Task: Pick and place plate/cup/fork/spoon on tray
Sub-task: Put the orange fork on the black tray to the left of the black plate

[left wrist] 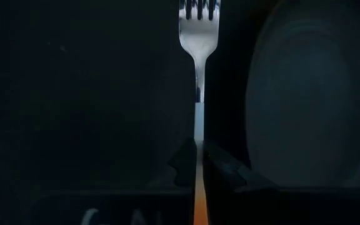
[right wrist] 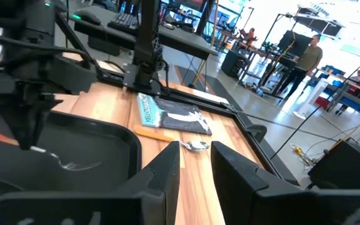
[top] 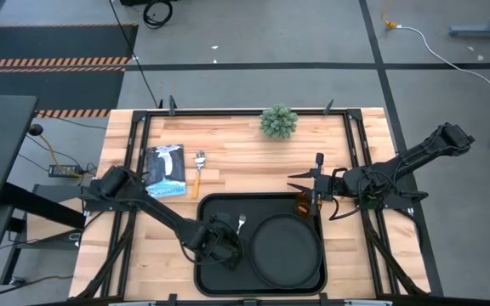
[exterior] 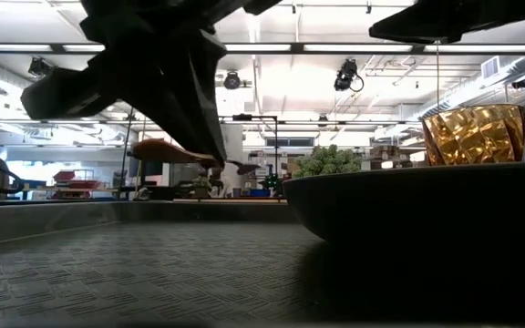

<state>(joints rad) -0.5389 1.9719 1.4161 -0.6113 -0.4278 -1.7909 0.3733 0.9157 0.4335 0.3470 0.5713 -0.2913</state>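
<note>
The black tray (top: pixel 219 208) lies at the table's near middle. The round black plate (top: pixel 286 248) rests on the tray's right half and fills the low view's right (exterior: pixel 408 205). The amber cup (top: pixel 304 204) stands at the tray's far right corner, behind the plate in the low view (exterior: pixel 474 134). My left gripper (top: pixel 225 240) is over the tray's left half, shut on the fork (left wrist: pixel 199 37). The spoon (top: pixel 199 170) lies on the wood beyond the tray. My right gripper (top: pixel 303 189) is open and empty beside the cup; its fingers show apart in its wrist view (right wrist: pixel 195 172). My left gripper pinches the fork's orange handle (left wrist: pixel 199 190) between its two fingertips. The neck and silver tines (left wrist: pixel 199 9) stick out past the fingertips, toward the table's far edge. In the low view the fork (exterior: pixel 167 150) hangs about level, clear of the tray floor.
A book (top: pixel 166 170) lies on the wood left of the spoon. A green bushy plant (top: pixel 279 121) stands at the table's far edge. Black frame rails run along the table's left and right sides. A person stands in the room behind (right wrist: pixel 308 59).
</note>
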